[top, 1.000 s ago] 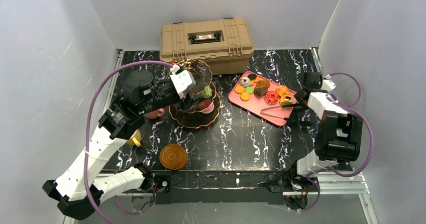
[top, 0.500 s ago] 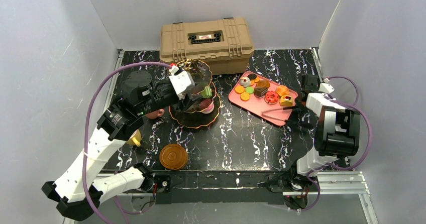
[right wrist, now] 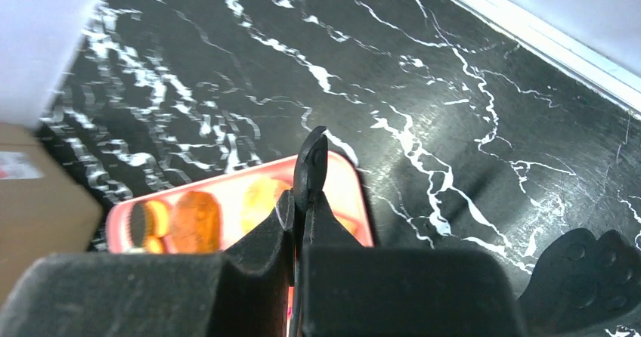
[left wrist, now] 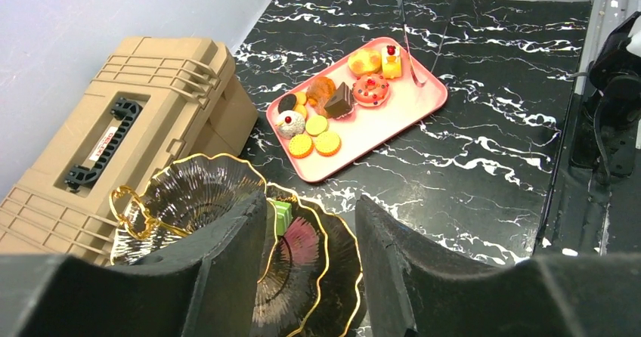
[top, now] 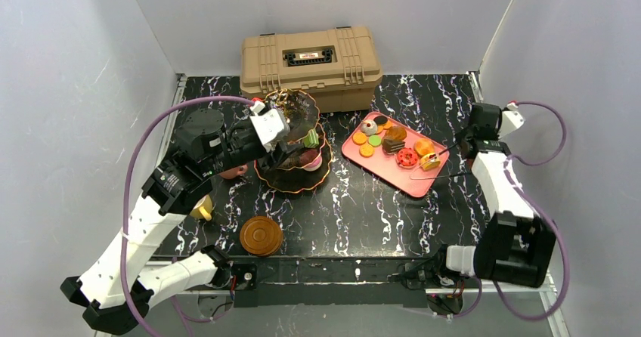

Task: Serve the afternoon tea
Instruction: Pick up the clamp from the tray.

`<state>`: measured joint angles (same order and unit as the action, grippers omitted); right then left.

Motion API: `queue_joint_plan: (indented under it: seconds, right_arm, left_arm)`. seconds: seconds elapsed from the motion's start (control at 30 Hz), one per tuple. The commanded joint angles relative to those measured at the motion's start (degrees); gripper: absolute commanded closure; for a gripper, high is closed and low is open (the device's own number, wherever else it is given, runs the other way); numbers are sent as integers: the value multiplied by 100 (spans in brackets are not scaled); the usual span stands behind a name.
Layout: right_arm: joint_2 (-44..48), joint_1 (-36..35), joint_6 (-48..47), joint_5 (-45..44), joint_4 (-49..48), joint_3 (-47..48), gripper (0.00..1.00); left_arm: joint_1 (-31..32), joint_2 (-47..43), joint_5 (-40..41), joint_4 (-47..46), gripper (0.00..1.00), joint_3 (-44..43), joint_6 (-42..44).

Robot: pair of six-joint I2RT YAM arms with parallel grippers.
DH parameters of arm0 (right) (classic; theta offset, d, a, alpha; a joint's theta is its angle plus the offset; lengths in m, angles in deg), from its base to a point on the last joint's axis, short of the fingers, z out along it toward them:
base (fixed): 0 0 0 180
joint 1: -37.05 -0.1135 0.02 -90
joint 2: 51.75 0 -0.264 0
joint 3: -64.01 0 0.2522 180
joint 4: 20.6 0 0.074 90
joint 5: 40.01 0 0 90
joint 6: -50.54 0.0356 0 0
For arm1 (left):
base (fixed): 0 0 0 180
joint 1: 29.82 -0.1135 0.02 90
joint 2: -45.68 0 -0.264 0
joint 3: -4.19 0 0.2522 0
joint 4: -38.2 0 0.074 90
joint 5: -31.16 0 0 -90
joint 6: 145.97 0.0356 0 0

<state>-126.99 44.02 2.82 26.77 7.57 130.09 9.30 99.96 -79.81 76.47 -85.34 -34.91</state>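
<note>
Stand (top: 293,156) at the back-left of the black marbled table (top: 363,216), three scalloped black tiers rimmed in gold, just in front of the tan toolbox (top: 310,56). On its middle tier a green pastry (top: 311,137); lower down, a pink piece (top: 310,160), too small to name. On the top tier, a gold loop handle (left wrist: 132,205), plain in the left wrist view.

Left gripper (top: 286,142) over the stand's left side, fingers (left wrist: 227,269) partly open, holding nothing. Between them in the wrist view, the gold rims of the lower tiers. Cannot tell whether touching the stand.

To the right of the stand and apart from it, pink tray (top: 404,183) lying askew, loaded with small sweets: orange macarons (top: 361,137), a green macaron (top: 376,140), a chocolate slice (top: 391,145), a red tart (top: 407,157), a yellow cake square (top: 429,161), plus a few more crowded at the far corner.

Right gripper (top: 464,142) just beyond the tray's right end, fingers pressed tight together in its own view, seemingly pinched on thin tongs (left wrist: 403,20). Tongs slanting down to the tray edge beside the yellow cake square.

Around the left arm, pink cup (top: 233,171) half hidden under the forearm, yellow cup (top: 202,210) nearer the front, round brown saucer (top: 261,235) by the front edge, well apart from the stand. Left forearm lying to the left of the cups, not between cups and stand.
</note>
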Motion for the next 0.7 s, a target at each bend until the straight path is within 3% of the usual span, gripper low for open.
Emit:
queue_joint_plan:
  seconds: [0.0, 0.13, 0.27, 0.37, 0.5, 0.67]
  right_arm:
    - [715, 4, -188, 443, 146, 149, 99]
    - [740, -67, -480, 1672, 141, 674, 99]
    - [512, -529, -892, 3535, 9, 1509, 99]
    - [167, -1393, -1210, 4548, -17, 2301, 99]
    - [-512, -2775, -1919, 5588, 710, 3672, 98]
    - [-636, -3752, -2464, 6516, 877, 4286, 98]
  left_arm:
    - [2, -13, -169, 84, 54, -80, 41]
    - [6, -7, -374, 106, 46, -85, 501]
    - [7, -164, -749, 28, 35, 31, 1614]
    - [6, -273, -935, -138, 29, 198, 2438]
    - [2, -251, -1018, -316, 25, 301, 3365]
    - [1, -175, -947, -593, 24, 276, 3891]
